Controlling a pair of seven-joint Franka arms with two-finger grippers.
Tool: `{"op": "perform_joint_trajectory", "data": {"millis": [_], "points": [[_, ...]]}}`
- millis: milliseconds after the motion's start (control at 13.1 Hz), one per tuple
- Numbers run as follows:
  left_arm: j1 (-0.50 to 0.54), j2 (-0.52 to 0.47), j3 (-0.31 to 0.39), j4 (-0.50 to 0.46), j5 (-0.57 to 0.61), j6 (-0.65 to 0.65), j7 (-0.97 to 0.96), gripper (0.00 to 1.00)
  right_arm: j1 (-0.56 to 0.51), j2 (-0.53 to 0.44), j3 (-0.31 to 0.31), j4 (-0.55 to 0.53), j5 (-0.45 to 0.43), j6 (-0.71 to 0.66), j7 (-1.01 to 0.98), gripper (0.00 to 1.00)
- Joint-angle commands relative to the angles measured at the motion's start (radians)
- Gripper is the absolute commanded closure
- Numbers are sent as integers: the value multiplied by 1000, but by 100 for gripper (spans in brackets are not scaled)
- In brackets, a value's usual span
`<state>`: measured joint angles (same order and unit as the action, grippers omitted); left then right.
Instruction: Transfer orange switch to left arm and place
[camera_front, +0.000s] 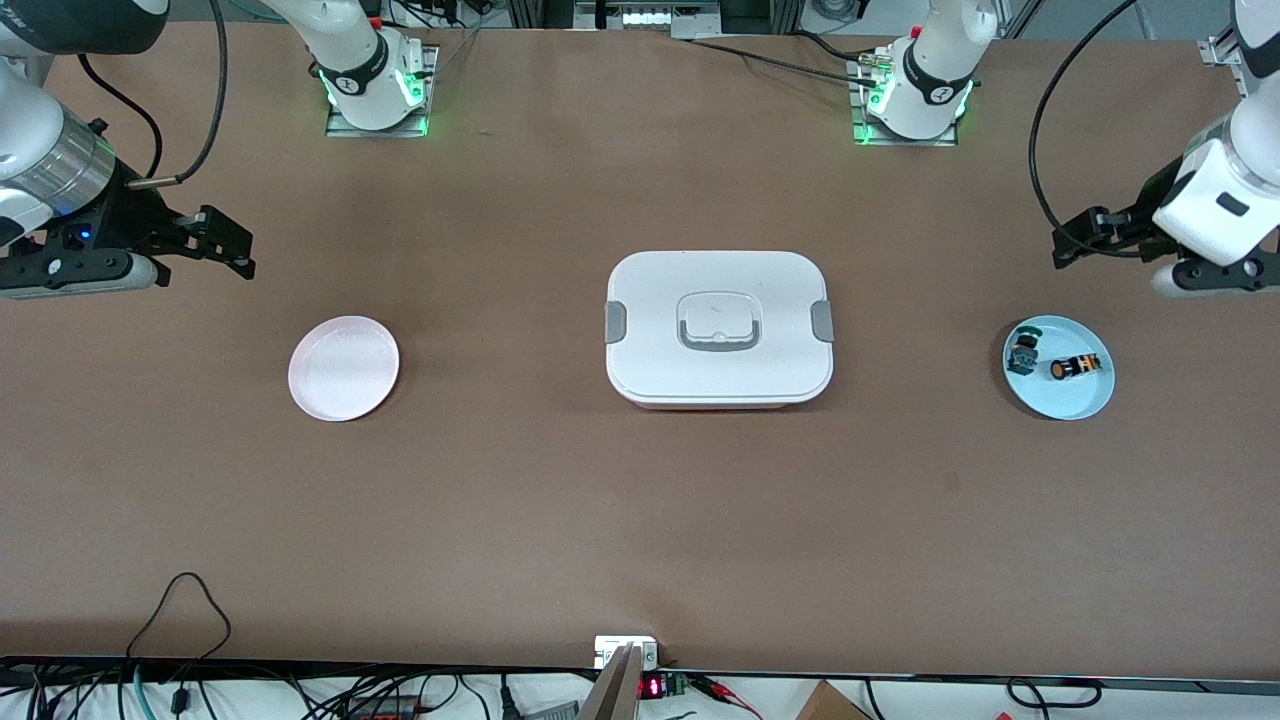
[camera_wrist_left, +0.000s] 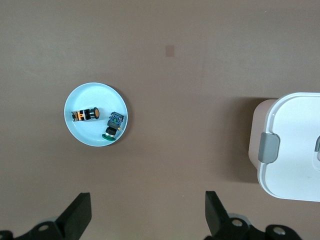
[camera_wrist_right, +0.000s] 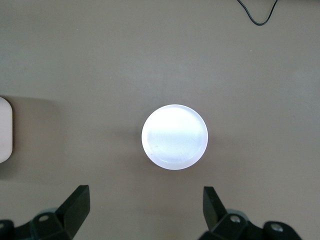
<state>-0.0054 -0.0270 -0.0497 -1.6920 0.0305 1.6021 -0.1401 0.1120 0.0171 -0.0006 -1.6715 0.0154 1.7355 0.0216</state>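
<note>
Pickup not yet begun: the orange switch (camera_front: 1078, 367) lies on the blue plate (camera_front: 1060, 402) beside the green-capped switch (camera_front: 1022, 352), toward the left arm's end of the table. Left gripper (camera_front: 1068, 243) and right gripper (camera_front: 228, 245) both hang spread wide and empty. Next, the left gripper must descend over the orange switch alone, then carry it clear of the box (camera_front: 718, 328)

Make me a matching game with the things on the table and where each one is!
Things:
1. orange switch
2. box
3. pink plate
4. left gripper

Places:
A. in the middle of the table
B. open, up in the air over the table by the blue plate
C. lying on the blue plate next to the green switch
D. toward the right arm's end of the table, with nothing on it

Pairs: 1-C, 2-A, 3-D, 4-B
</note>
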Motion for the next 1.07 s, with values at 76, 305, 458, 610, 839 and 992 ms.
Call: {"op": "perform_joint_trajectory", "data": {"millis": [76, 305, 458, 610, 839, 992], "points": [[-30, -54, 16, -74, -18, 62, -19, 0, 0, 6, 4, 24, 1, -21, -3, 0], [-28, -53, 8, -69, -26, 50, -24, 0, 2, 6, 7, 24, 1, -21, -3, 0], [-30, -53, 5, -67, -31, 48, -24, 0, 2, 6, 7, 24, 1, -22, -3, 0], [-28, -50, 5, -63, -31, 35, -18, 0, 2, 6, 7, 24, 1, -21, -3, 0], [-28, -47, 4, -52, -32, 7, -18, 0, 2, 6, 7, 24, 1, -21, -3, 0], [-28, -45, 5, -51, -34, 7, -18, 0, 2, 6, 7, 24, 1, -21, -3, 0]]}}
